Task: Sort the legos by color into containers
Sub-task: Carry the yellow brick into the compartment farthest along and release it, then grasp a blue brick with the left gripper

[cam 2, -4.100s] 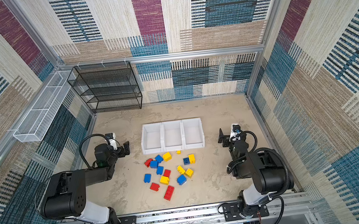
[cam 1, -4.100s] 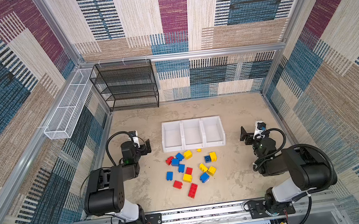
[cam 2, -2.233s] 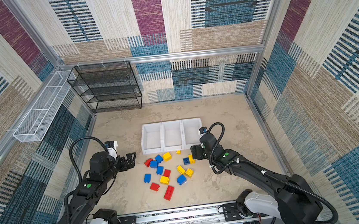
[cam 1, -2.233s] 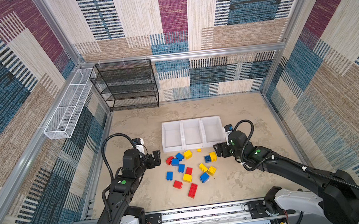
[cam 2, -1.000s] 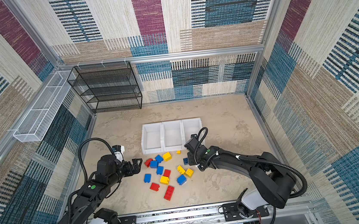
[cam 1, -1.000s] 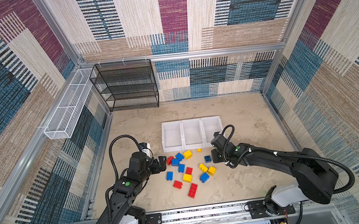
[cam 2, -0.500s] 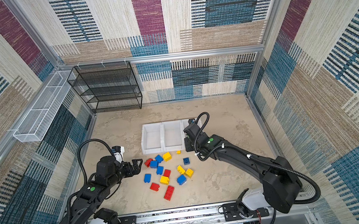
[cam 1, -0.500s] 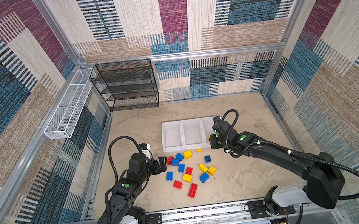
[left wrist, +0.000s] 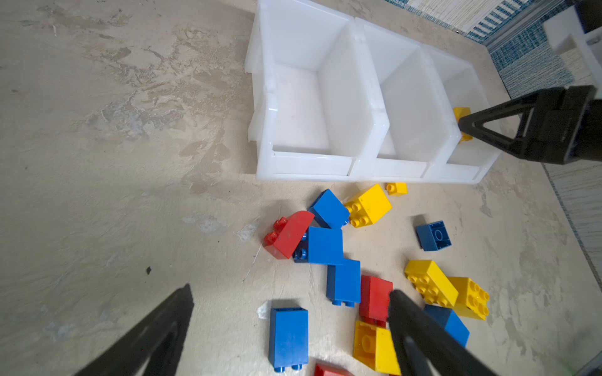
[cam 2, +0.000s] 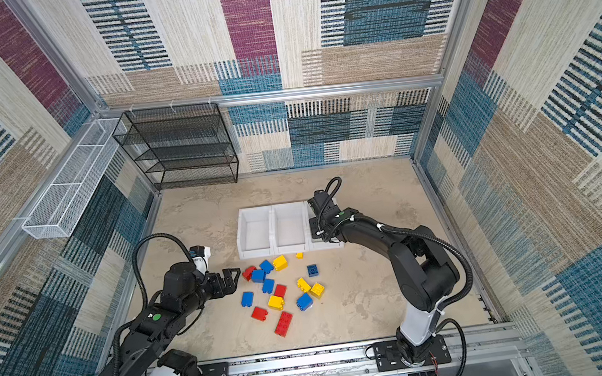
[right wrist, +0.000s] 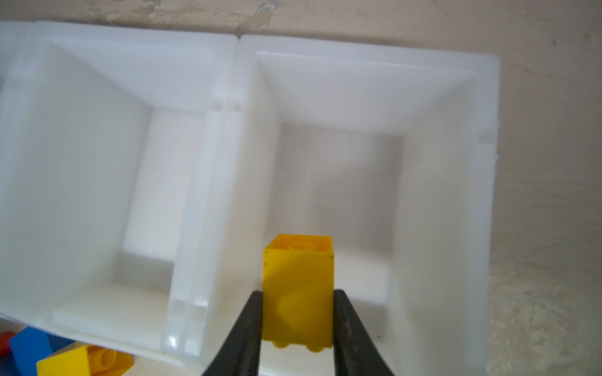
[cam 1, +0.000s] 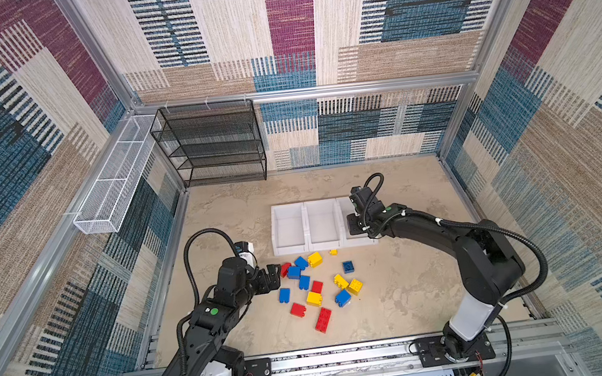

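White bins three, legos sixteen

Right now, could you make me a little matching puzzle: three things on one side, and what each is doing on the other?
1. left pincer
2. right pincer
3. long red brick

A. lying loose, held by nothing
B. open, near the curved red block
C. shut on a yellow block over a white bin

Pairs: 1-B, 2-C, 3-A.

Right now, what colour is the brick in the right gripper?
The brick is yellow; right wrist view.
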Controlling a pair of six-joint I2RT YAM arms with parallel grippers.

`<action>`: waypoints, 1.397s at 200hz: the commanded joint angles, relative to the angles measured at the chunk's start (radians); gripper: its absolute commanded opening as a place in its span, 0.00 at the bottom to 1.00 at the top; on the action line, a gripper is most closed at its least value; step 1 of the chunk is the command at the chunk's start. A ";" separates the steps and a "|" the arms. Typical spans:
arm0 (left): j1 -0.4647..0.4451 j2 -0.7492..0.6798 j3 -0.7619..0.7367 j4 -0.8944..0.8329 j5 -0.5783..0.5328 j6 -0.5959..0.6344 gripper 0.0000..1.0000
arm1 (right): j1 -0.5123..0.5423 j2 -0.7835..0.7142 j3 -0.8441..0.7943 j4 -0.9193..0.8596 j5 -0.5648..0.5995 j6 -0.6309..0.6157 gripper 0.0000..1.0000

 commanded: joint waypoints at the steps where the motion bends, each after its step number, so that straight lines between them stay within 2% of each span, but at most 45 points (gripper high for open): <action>1: -0.007 0.003 0.000 0.009 0.002 -0.014 0.95 | -0.003 0.024 0.007 0.038 -0.028 -0.004 0.30; 53: -0.036 0.033 0.000 0.004 0.004 -0.018 0.94 | -0.007 0.037 0.007 0.043 -0.034 -0.002 0.36; 92: -0.059 0.058 0.002 -0.007 -0.010 -0.026 0.92 | -0.008 0.012 0.009 0.026 -0.036 -0.002 0.55; 102: -0.068 0.063 0.002 -0.010 -0.016 -0.026 0.92 | -0.009 -0.002 0.009 0.022 -0.034 -0.006 0.57; 163: -0.148 0.133 0.008 -0.022 -0.057 -0.026 0.86 | -0.009 -0.120 -0.019 -0.010 -0.037 0.002 0.62; 212: -0.213 0.255 0.025 0.032 -0.040 -0.026 0.82 | -0.009 -0.226 -0.085 -0.034 -0.043 0.019 0.63; 279: -0.232 0.450 0.069 0.143 0.000 -0.037 0.77 | -0.008 -0.311 -0.141 -0.051 -0.038 0.043 0.64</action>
